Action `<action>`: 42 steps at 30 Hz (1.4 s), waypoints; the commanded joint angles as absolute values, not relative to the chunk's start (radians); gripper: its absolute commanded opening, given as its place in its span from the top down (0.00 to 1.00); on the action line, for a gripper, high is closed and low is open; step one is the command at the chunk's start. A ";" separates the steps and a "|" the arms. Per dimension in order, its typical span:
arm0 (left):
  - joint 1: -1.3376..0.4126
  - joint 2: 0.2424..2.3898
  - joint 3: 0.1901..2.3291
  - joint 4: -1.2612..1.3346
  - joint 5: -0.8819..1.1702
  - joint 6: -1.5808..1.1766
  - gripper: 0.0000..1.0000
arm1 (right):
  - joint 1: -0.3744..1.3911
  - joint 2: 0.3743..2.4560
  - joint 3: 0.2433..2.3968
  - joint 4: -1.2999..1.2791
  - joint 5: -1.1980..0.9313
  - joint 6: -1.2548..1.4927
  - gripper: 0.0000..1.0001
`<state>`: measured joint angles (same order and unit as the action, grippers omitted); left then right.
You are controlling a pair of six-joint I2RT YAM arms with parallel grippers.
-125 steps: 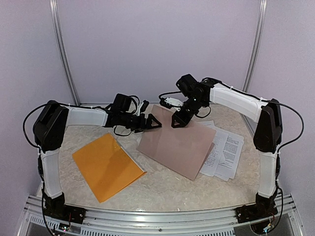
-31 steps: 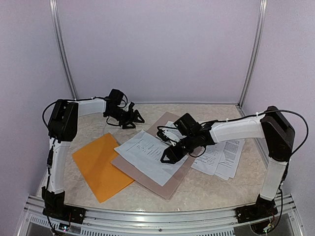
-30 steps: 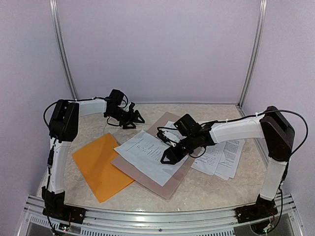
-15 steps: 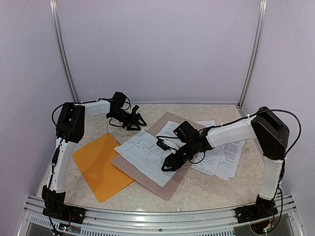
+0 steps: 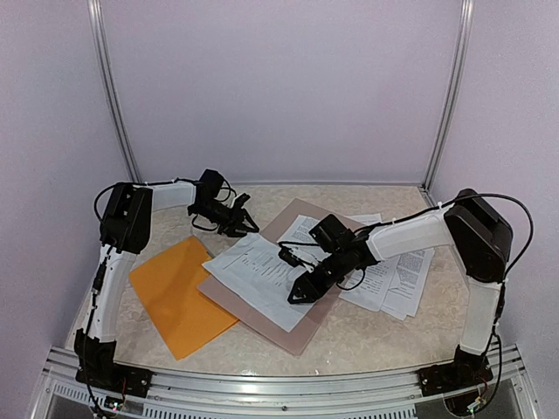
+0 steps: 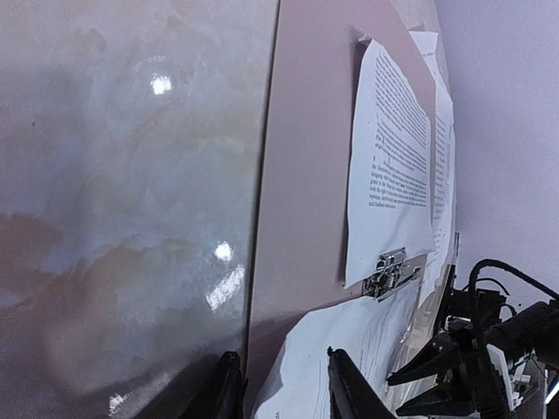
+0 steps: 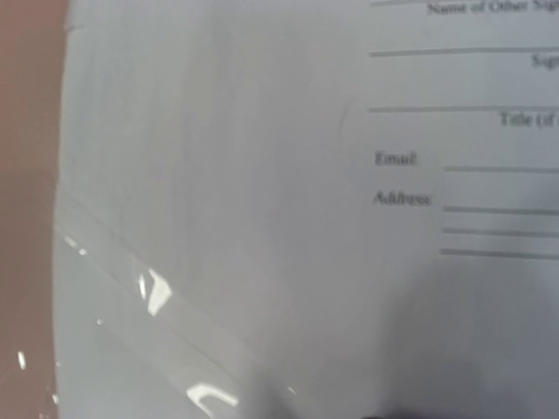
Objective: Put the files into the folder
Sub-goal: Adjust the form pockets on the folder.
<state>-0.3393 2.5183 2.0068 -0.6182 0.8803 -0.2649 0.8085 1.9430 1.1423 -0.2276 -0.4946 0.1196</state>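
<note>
From above, my left gripper sits by the far left edge of the clipboard. My right gripper tips down onto the files lying on it, and the folder lies flat to the left of both. My left wrist shows my fingers slightly spread, astride the clipboard's edge. My right wrist shows only printed paper close up, so I cannot tell whether that gripper is spread.
</note>
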 commanded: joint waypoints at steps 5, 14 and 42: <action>-0.334 2.503 1.982 -0.648 0.911 -0.224 0.75 | 0.800 1.972 1.132 -0.252 -0.497 0.107 0.62; -0.333 2.480 1.977 -0.676 0.898 -0.201 0.89 | 0.799 1.932 1.133 -0.261 -0.483 0.122 0.47; -0.384 2.459 2.110 -0.993 0.826 0.026 1.00 | 0.800 1.819 1.127 -0.315 -0.413 0.137 0.34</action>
